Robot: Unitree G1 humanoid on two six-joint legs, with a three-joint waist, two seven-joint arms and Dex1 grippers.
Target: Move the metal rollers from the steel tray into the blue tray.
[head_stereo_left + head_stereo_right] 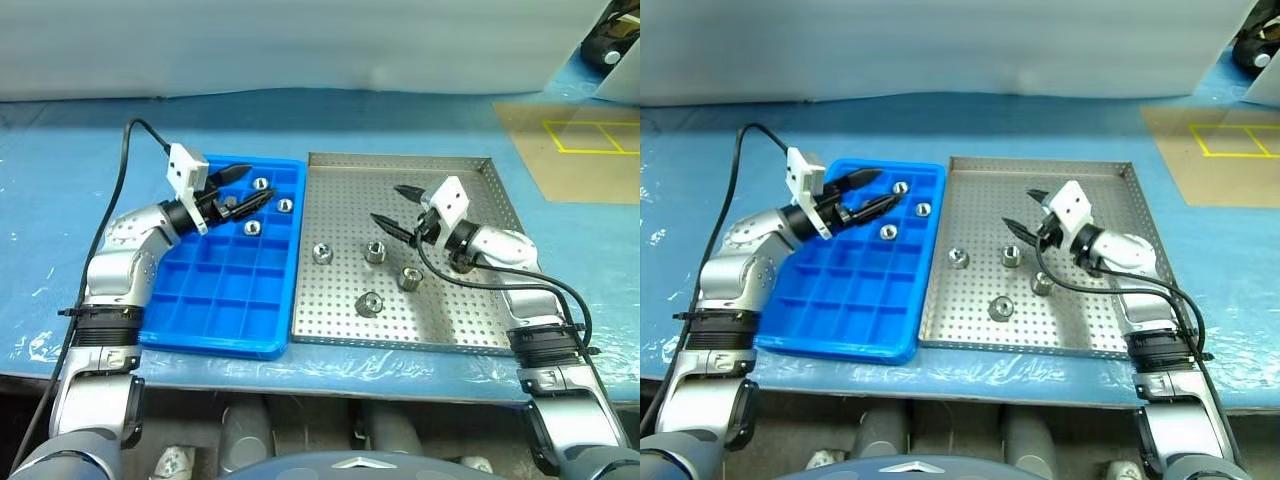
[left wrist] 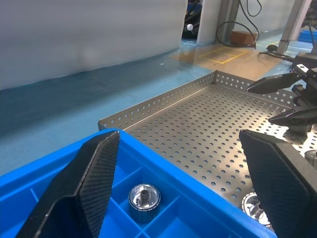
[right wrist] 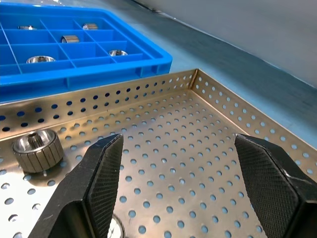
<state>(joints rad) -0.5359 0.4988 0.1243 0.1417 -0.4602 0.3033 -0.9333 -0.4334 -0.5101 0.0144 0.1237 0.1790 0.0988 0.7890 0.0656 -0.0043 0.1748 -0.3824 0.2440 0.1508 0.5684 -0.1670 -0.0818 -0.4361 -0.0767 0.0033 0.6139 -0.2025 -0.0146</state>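
Steel tray (image 1: 470, 330) near-right bare (rollers (image 1: 375, 252) crowd middle).

Around my work area
A blue sheet (image 1: 420, 120) covers my bench (image 1: 300, 365); at the upper right of the frame lies a brown patch (image 1: 575, 150) with yellow tape lines (image 1: 590, 136), and a pale wall (image 1: 300, 45) spans the top.
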